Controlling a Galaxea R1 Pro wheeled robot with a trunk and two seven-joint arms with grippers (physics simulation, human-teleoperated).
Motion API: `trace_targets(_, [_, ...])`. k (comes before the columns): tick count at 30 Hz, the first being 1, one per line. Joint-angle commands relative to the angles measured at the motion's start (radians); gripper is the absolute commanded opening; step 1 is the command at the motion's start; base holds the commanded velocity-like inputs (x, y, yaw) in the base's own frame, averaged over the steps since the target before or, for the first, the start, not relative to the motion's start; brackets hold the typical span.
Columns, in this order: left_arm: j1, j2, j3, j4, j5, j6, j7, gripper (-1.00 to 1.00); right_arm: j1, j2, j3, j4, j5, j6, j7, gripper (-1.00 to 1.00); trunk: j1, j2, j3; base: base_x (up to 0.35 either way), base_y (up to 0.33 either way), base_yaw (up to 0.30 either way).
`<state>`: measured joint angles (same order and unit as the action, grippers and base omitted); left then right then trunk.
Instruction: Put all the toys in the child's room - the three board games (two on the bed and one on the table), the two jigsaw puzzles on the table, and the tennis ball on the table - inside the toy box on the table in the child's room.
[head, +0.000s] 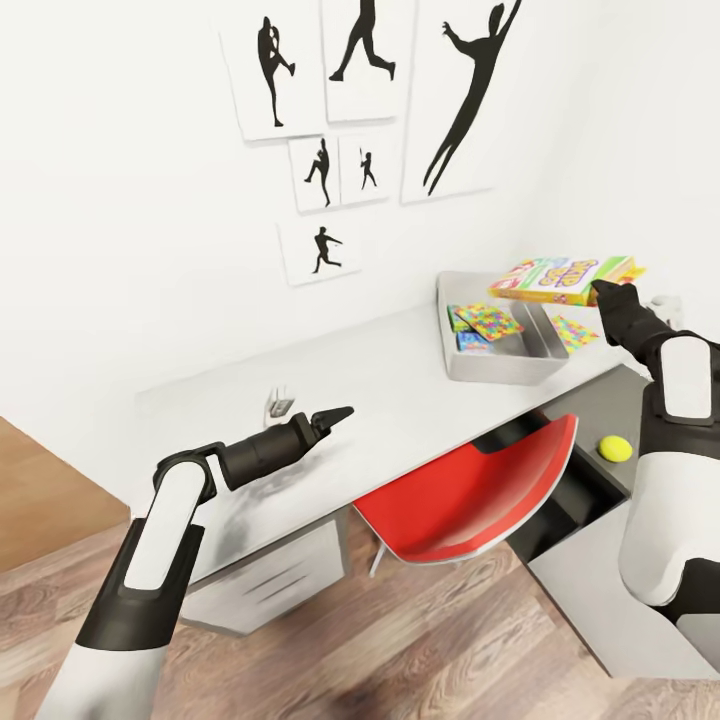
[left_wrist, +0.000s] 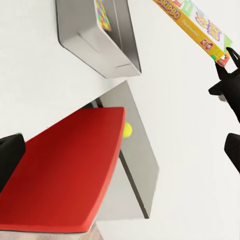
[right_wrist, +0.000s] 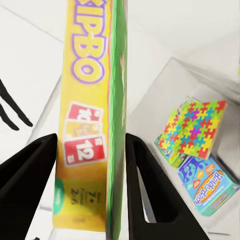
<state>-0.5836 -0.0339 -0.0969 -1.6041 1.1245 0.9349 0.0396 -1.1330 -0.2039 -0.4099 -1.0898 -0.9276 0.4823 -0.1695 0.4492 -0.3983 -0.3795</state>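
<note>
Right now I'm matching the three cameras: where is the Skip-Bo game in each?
Head view: Skip-Bo game upper right, above the toy box, at the right gripper.
Left wrist view: top right.
Right wrist view: centre-left, between the fingers.
Shared landmark: the toy box.

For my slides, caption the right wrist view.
Right gripper clamps the Skip-Bo box above the toy box holding a jigsaw puzzle.

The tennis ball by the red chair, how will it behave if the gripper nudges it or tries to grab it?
The tennis ball is round, so a nudge would probably roll it. Small and fuzzy-looking, it's likely light and grippable. It seems to lie on a grey surface beside the red chair.
</note>
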Motion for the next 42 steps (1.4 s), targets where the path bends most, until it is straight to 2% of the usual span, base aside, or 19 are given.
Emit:
trace_targets(1, [-0.001,-0.001,0.0,0.0,0.004,0.004,0.006,1.0,-0.001,0.0,-0.001,0.0,-0.01,0.004,-0.007,-1.0,0.001,-0.002,-0.002,0.159,-0.24,0.0])
trace_targets(6, [0.0,-0.001,0.0,0.0,0.004,0.003,0.012,1.0,-0.002,0.002,-0.001,0.031,-0.01,0.001,-0.004,-1.0,0.001,-0.002,-0.002,0.162,-0.21,0.0])
trace_targets(14, [-0.001,-0.003,-0.001,0.001,0.004,0.002,0.015,1.0,-0.029,0.008,-0.004,0.184,-0.013,-0.059,-0.001,-1.0,0.001,-0.002,-0.002,0.054,-0.063,0.0])
trace_targets(17, [-0.001,-0.003,-0.002,0.001,0.004,0.002,0.015,1.0,-0.07,0.01,-0.002,0.262,-0.013,-0.106,0.0,-1.0,0.001,-0.002,-0.002,0.018,-0.02,0.0])
trace_targets(18, [-0.001,-0.003,-0.002,0.001,0.004,0.002,0.015,1.0,-0.07,0.01,-0.002,0.262,-0.013,-0.106,0.0,-1.0,0.001,-0.002,-0.002,0.014,-0.016,0.0])
trace_targets(19, [-0.001,-0.002,-0.002,0.001,0.004,0.002,0.015,1.0,-0.094,0.013,0.0,0.314,-0.012,-0.128,0.0,-1.0,0.001,-0.002,-0.002,0.009,-0.01,0.0])
trace_targets(23, [-0.001,-0.001,0.0,0.001,0.004,0.002,0.015,1.0,-0.123,0.023,0.003,0.374,-0.009,-0.147,0.0,-1.0,0.001,-0.002,-0.002,0.005,-0.006,0.0])
trace_targets(32, [-0.001,0.0,0.004,0.001,0.005,0.002,0.014,1.0,-0.142,0.052,0.006,0.41,-0.005,-0.162,0.001,-1.0,0.001,-0.002,-0.002,0.001,-0.001,0.0])
trace_targets(42, [-0.001,0.0,0.003,0.001,0.005,0.002,0.014,1.0,-0.157,0.058,0.005,0.414,-0.002,-0.173,0.001,-1.0,0.001,-0.002,-0.002,0.088,0.061,0.0])
